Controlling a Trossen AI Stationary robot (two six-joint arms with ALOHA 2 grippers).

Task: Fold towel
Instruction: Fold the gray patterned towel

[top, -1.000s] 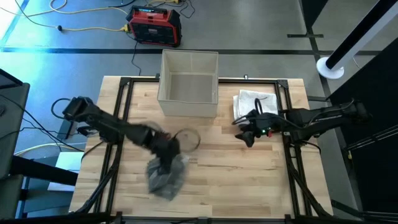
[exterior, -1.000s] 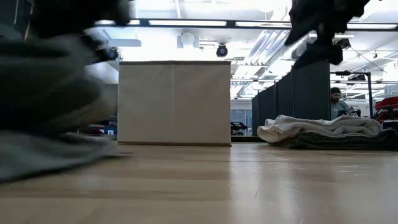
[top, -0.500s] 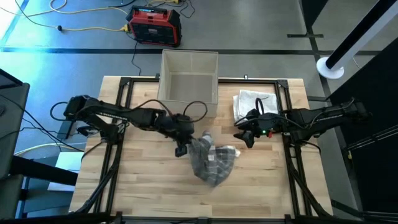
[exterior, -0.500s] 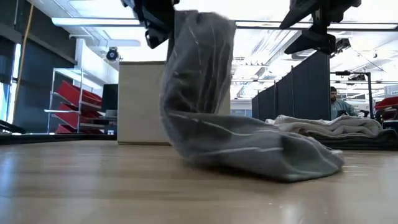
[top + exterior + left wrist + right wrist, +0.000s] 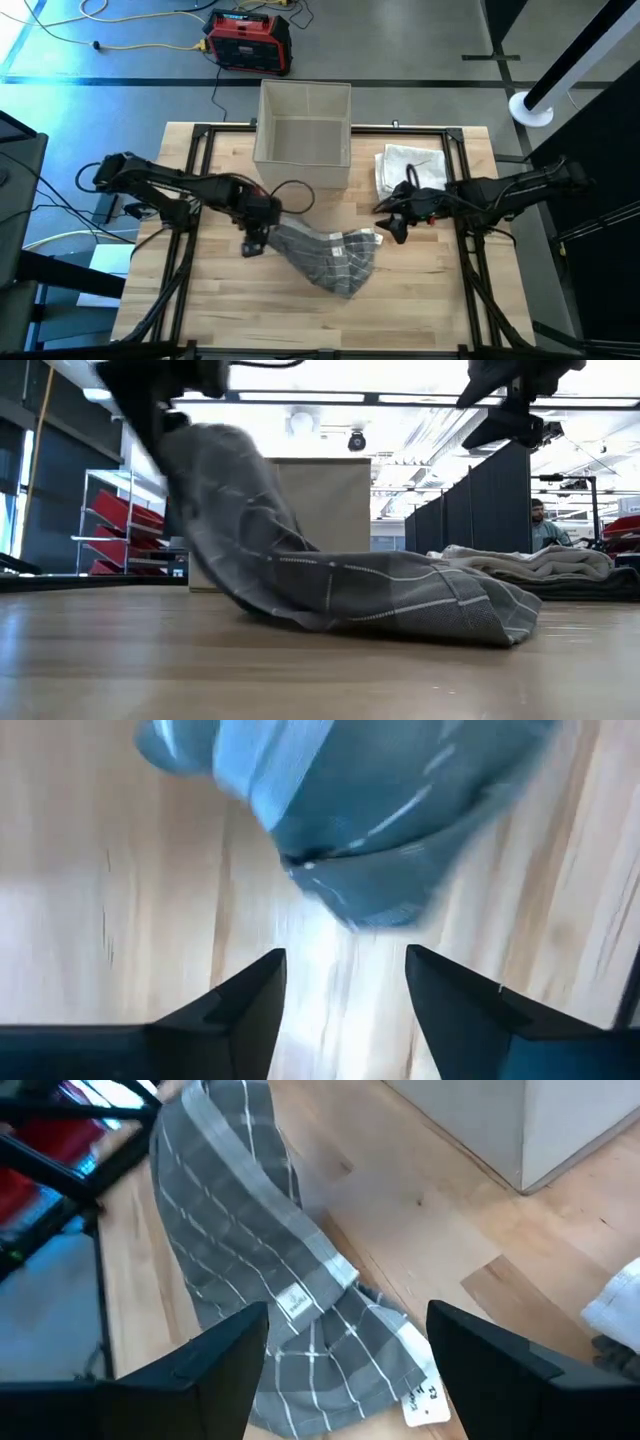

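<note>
right gripper (image 5: 345, 1370) fingers are showing at the frame's bottom, spread wide with nothing between them. grey checked towel (image 5: 275, 1300) is lying crumpled on the wooden table (image 5: 420, 1250), running from upper left down to bottom centre, a white tag (image 5: 425, 1402) showing at its lower edge. beige bin (image 5: 520, 1120) is sitting at upper right.
</note>
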